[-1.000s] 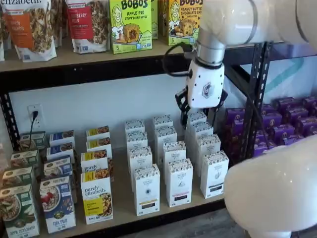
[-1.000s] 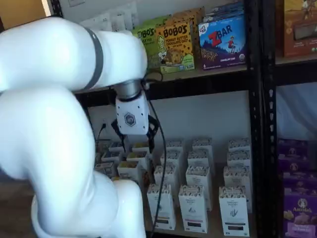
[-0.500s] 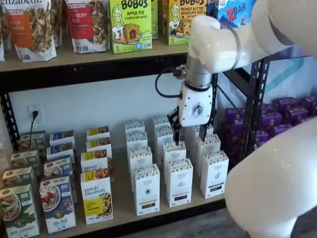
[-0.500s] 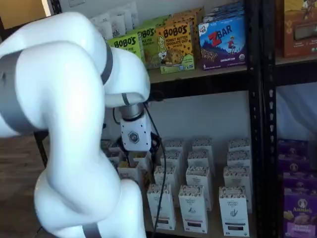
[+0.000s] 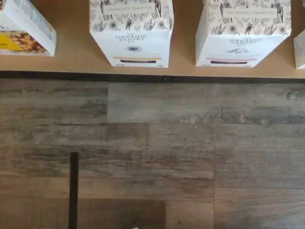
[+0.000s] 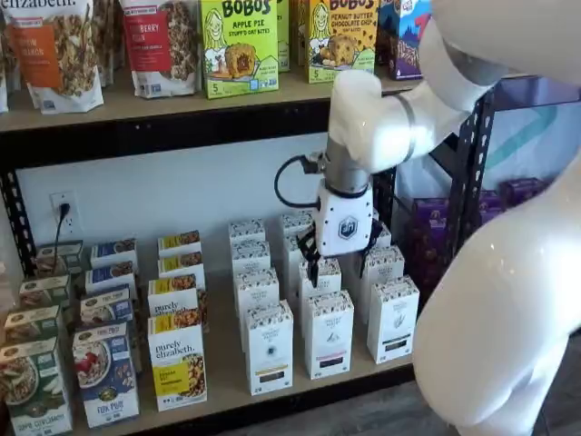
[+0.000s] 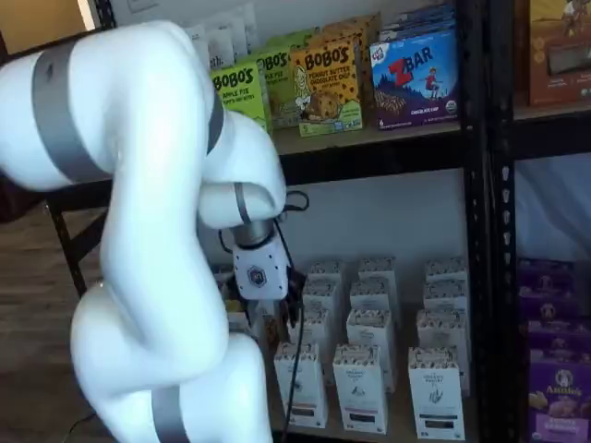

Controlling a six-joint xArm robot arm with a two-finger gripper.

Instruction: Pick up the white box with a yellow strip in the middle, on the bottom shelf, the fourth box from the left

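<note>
The white box (image 6: 270,346) stands in the front row of the bottom shelf (image 6: 227,392), with a yellow strip low on its front. In the wrist view the white box (image 5: 132,32) shows from above, just behind the black front rail of the bottom shelf (image 5: 143,77). It also shows in a shelf view as the leftmost front carton (image 7: 303,383), partly behind a cable. My gripper (image 6: 339,264) hangs up and right of the box, in front of the rows behind it. Its black fingers stand apart, open, with nothing between them.
Like white cartons (image 6: 329,332) (image 6: 392,319) stand right of the box and "purely elizabeth" boxes (image 6: 178,360) left of it. The upper board holds Bobo's boxes (image 6: 238,45). Purple boxes (image 6: 522,193) fill the right bay. Plank floor (image 5: 152,152) lies before the rail. My arm's big white link (image 6: 508,318) fills the right foreground.
The gripper has come down and to the left in front of the bottom shelf's cartons. Its fingers stay apart and hold nothing.
</note>
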